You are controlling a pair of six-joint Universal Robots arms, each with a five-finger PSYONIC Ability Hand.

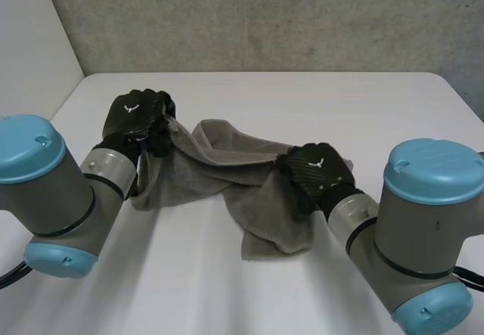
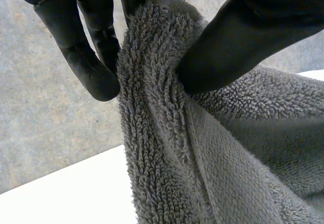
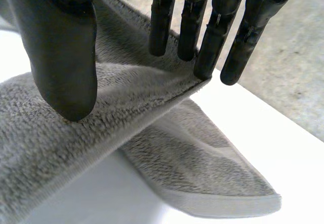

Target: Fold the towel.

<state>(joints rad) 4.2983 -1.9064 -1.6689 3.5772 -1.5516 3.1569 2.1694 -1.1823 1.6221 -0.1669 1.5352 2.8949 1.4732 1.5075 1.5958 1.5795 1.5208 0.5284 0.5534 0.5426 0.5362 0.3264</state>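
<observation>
- The white tabletop (image 1: 302, 100) carries the sagging parts of the towel. Where cloth drags on it during a fold, I judge that friction may bunch the layers instead of letting them lie flat.
- The grey towel (image 1: 219, 165) hangs twisted between the two hands. One end droops to the tabletop below the left hand, and a crumpled flap lies in front of the right hand. Laid down with that twist in it, the fold would likely come out skewed, with the edges not meeting.
- The left hand (image 1: 136, 116) is raised at one end of the towel, and the right hand (image 1: 318, 170) sits lower, along an edge nearer the other end. If they move at uneven heights or pull apart too hard, the cloth could be tugged out of one grasp.
- In the left wrist view, the fingers (image 2: 86, 62) and thumb are clamped on a thick gather of pile, a fairly secure pinch.
- In the right wrist view, the straight fingers (image 3: 212, 42) pinch only the hem against the thumb. This shallow hold looks like the likelier one to slip.
</observation>
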